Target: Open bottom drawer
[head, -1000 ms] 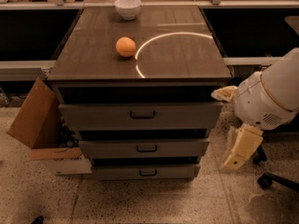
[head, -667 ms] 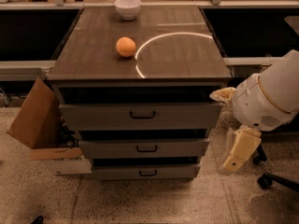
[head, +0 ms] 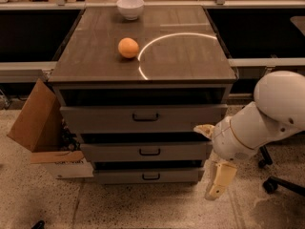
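Observation:
The grey cabinet has three drawers stacked under a dark top. The bottom drawer (head: 119, 176) is the smallest and lowest, shut, with a small dark bar handle (head: 151, 176). The mid-sized drawer (head: 114, 151) and the widest top drawer (head: 105, 118) sit above it. My gripper (head: 206, 162) is at the cabinet's right front corner, level with the lower two drawers. It is open and empty, with one cream finger (head: 204, 130) pointing left and the other (head: 220, 179) hanging down. It is right of the bottom handle and not touching it.
An orange (head: 128, 47) and a white bowl (head: 130, 7) sit on the cabinet top (head: 181, 56). An open cardboard box (head: 35, 123) leans at the cabinet's left. An office chair base (head: 281, 182) stands on the floor at the right, behind my arm.
My arm and gripper have moved left and down, closer to the cabinet's right front corner. The drawers, orange and bowl have not moved.

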